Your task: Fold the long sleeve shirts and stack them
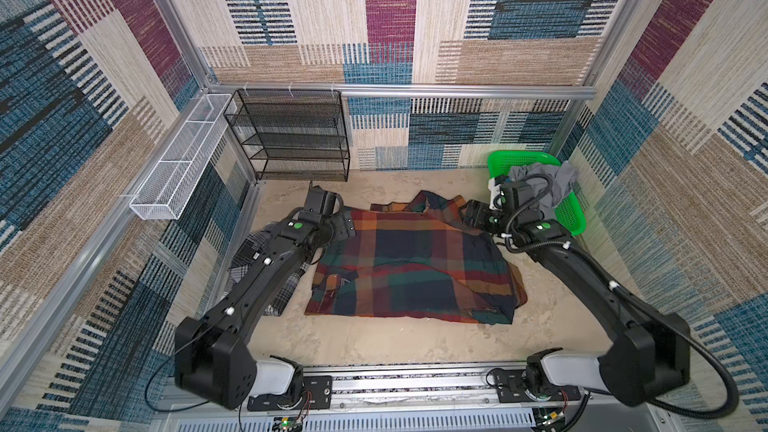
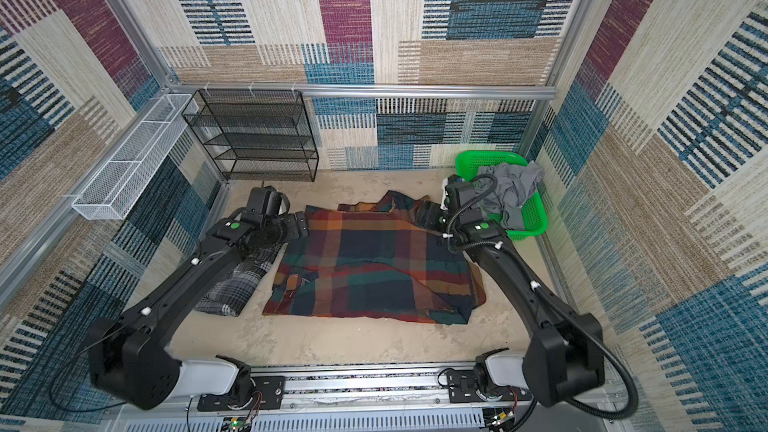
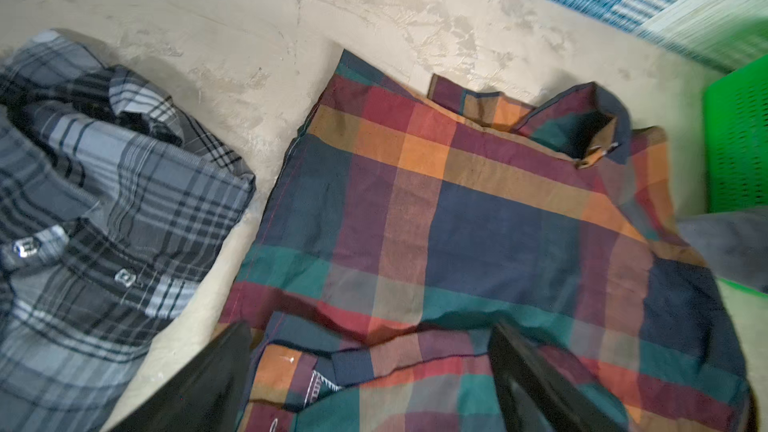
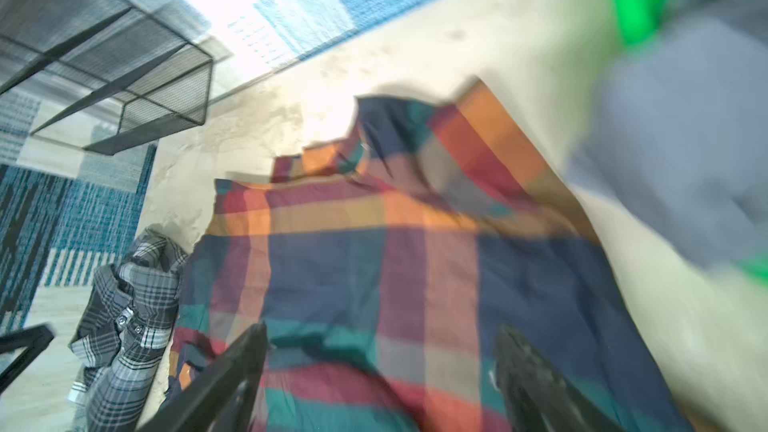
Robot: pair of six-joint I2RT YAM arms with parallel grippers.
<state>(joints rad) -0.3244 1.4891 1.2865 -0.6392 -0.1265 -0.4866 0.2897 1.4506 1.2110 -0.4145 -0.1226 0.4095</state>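
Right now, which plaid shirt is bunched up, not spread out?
The grey, black and white plaid shirt, crumpled at the left; the navy, orange, red and green plaid shirt lies spread across the middle.

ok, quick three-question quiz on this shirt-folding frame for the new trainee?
1. True or false: the grey plaid shirt lies on top of the multicolour plaid shirt.
2. What is in the green basket? A) crumpled grey cloth B) a plaid shirt C) nothing
3. Is the left gripper open or shut?
Key: 1 false, it lies beside it, apart; 2 A; 3 open, holding nothing, over the multicolour plaid shirt.
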